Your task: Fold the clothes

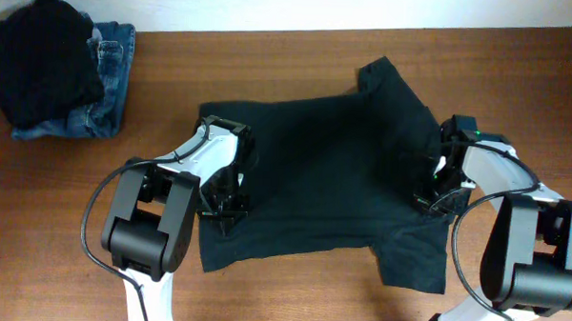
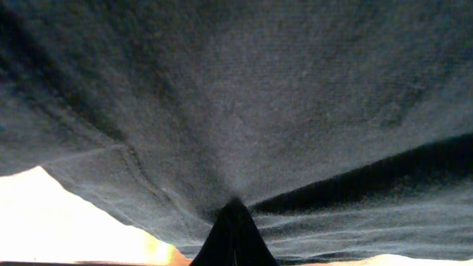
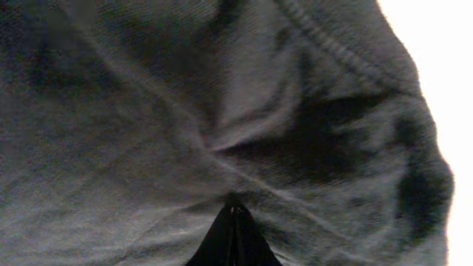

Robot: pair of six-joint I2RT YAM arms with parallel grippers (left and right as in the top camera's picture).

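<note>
T-shirt (image 1: 314,171): very dark, blackish-green, short-sleeved. It lies spread across the middle of the brown counter (image 1: 299,47), mostly flat with soft wrinkles.

Sleeves: both are at the T-shirt's right end in the overhead view. One points to the far edge of the counter and the other to the near edge.

Left fingers (image 1: 229,208): at the T-shirt's left edge, near its near-left corner. The left wrist view shows them pressed together (image 2: 233,236) with a pinch of the cloth between them. The fabric fans out from their tip and fills most of that view.

Right fingers (image 1: 433,198): at the T-shirt's right end, between the two sleeves. The right wrist view shows them drawn tight together (image 3: 233,235) on a fold of the cloth. Creases radiate from the tip, and a thick stitched seam runs above them.

Jeans (image 1: 108,69): blue denim, bunched well left of the T-shirt at the counter's far-left corner.

Black garment (image 1: 42,52): heaped on the jeans, on their side away from the T-shirt.
</note>
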